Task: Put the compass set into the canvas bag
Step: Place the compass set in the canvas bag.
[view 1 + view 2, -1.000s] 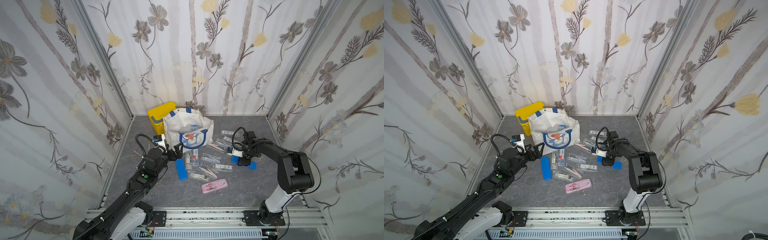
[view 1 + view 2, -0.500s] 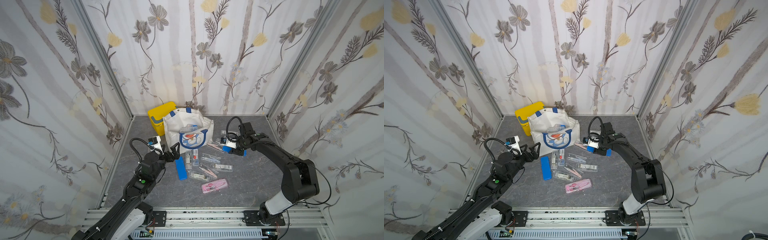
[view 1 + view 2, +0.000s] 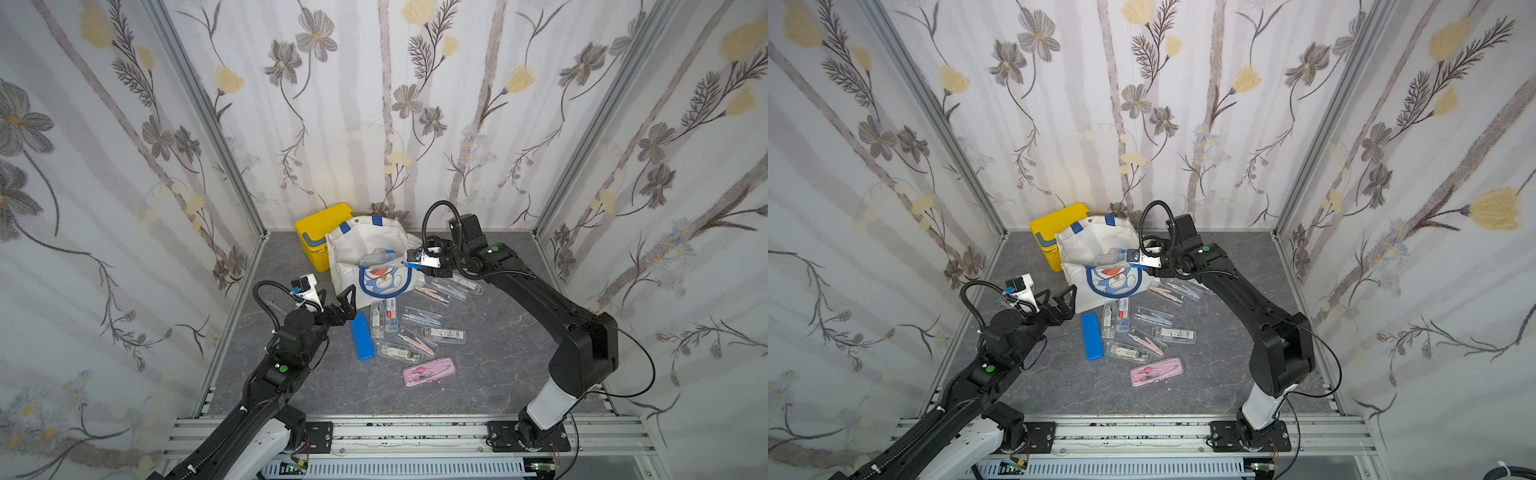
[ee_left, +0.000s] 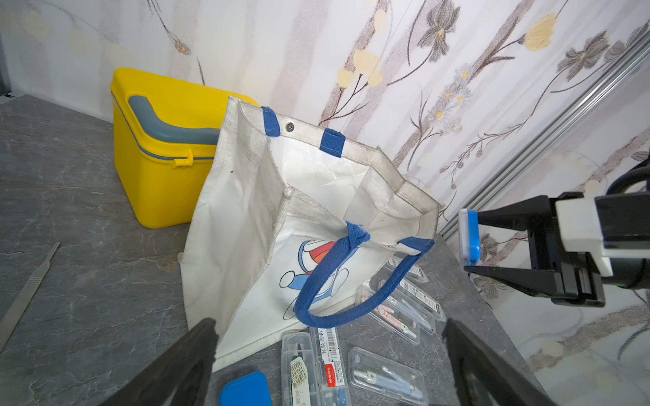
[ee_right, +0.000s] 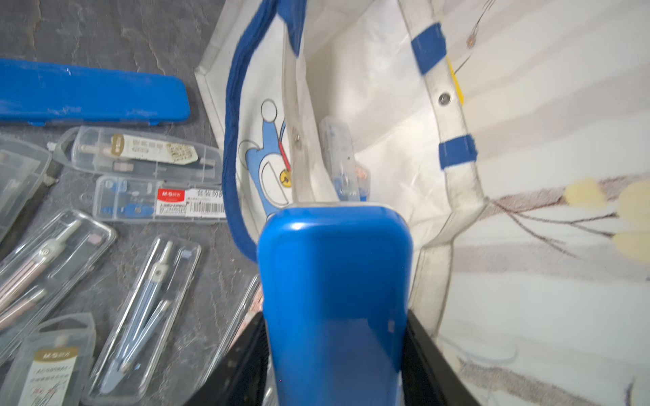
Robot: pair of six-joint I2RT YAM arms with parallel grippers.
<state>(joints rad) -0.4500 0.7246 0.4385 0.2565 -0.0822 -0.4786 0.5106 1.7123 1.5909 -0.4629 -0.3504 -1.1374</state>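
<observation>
Carry step: blue case up at the bag mouth, not yet in.

Our right claw (image 3: pixel 413 262) is clamped on the blue hard-plastic compass-set case (image 5: pixel 334 281). It holds the case in the air at 3 o'clock of the white boxy canvas bag with blue handles (image 3: pixel 347 253), which stands at 12 o'clock on the grey desk (image 3: pixel 478 374). Our left claw (image 3: pixel 345 301) gapes empty at the bag's 8 o'clock. Next, we judge, the case must go over the rim, tip down and be released; the slack rim may snag it.

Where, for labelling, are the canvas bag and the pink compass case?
canvas bag (image 3: pixel 344 266): in a top view, on its white side panel.
pink compass case (image 3: pixel 430 371): in a top view, on the lid's middle.
</observation>
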